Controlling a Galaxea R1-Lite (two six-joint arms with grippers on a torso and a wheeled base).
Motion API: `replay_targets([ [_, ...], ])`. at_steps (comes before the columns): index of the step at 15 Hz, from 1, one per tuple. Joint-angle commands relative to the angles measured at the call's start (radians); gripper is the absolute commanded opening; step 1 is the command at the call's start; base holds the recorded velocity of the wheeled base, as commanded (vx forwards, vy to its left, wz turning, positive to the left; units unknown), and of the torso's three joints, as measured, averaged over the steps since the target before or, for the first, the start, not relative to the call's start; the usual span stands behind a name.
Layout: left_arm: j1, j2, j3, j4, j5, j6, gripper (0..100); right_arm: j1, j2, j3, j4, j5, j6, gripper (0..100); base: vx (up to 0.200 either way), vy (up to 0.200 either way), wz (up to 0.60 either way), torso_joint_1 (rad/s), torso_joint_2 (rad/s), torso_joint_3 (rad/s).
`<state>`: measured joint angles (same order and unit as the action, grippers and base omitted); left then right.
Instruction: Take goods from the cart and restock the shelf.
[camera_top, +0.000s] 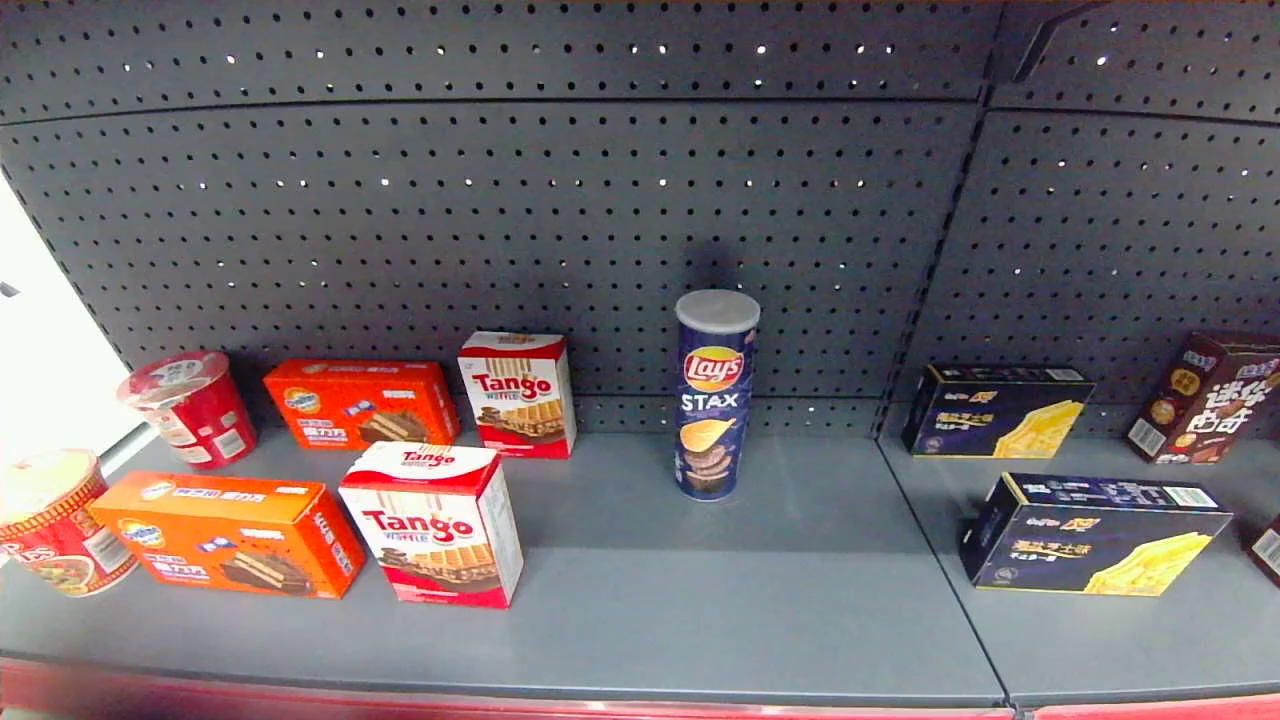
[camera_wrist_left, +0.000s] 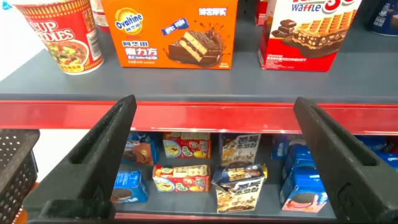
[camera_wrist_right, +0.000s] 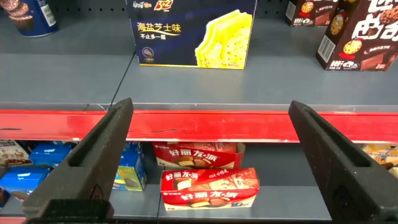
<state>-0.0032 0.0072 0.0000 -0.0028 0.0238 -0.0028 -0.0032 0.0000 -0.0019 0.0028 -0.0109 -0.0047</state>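
Empty and spread wide, the left gripper (camera_wrist_left: 214, 107) and right gripper (camera_wrist_right: 211, 107) hang level with the red front lip (camera_wrist_left: 199, 115), probably ready for the next pick. On the shelf (camera_top: 700, 610) a chip can (camera_top: 716, 395) stands upright. Wafer boxes (camera_top: 440, 535) face out at its 9 o'clock and dark cracker boxes (camera_top: 1095, 535) at 3 o'clock. The bare board at 6 o'clock looks meant for restocking.

- The red paper noodle cup (camera_top: 55, 525) is cut off by the head view's left edge.
- A dark brown carton (camera_top: 1268, 548) is cropped at its right edge.
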Motion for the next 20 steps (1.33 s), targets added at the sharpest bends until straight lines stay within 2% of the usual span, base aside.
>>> replay_targets([
  [1, 0.000, 0.002, -0.002, 0.000, -0.001, 0.000, 100, 0.000, 0.000, -0.001, 0.000, -0.001, -0.001, 100, 0.000, 0.000, 0.60, -0.002, 0.00, -0.002],
  [20, 0.000, 0.002, -0.002, 0.000, -0.001, 0.001, 100, 0.000, 0.000, -0.001, 0.000, -0.001, 0.000, 100, 0.000, 0.000, 0.60, 0.003, 0.00, 0.003],
])
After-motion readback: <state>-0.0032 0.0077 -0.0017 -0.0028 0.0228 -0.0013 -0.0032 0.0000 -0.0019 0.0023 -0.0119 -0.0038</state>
